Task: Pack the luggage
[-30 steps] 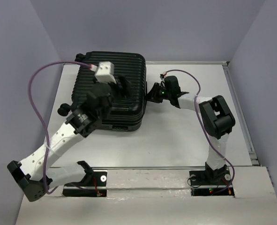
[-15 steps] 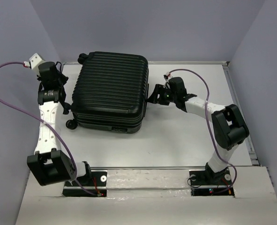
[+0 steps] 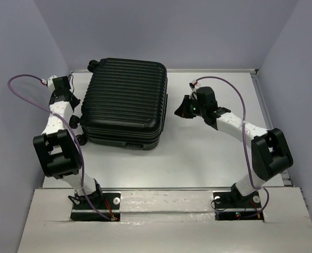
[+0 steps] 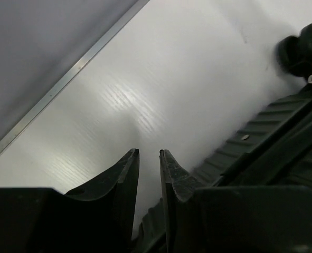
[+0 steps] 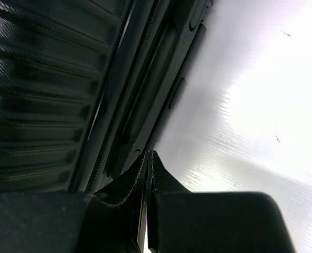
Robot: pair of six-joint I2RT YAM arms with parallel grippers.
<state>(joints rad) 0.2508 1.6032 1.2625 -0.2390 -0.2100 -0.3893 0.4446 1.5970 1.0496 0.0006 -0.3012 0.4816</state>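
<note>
The luggage (image 3: 125, 103), a large black ribbed hard-shell suitcase, lies flat and closed at the back left of the table. My left gripper (image 3: 67, 89) is low beside its left side. In the left wrist view, the left gripper (image 4: 149, 152) has its fingers a narrow gap apart, with only table between them. The ribbed shell (image 4: 261, 142) and a caster wheel (image 4: 303, 50) are on the right. My right gripper (image 3: 183, 109) sits just off the suitcase's right side. In the right wrist view, the right gripper (image 5: 148, 153) is shut on nothing, its tips near the zipper seam (image 5: 129, 105).
The table (image 3: 208, 153) is white, with grey walls on the left, back and right. A metal strip (image 4: 66, 79) runs along the wall close to my left gripper. Purple cables loop above both arms.
My left arm swung off the top of the suitcase to its left side and its jaws narrowed. My right gripper drew back slightly from the right side and shut.
</note>
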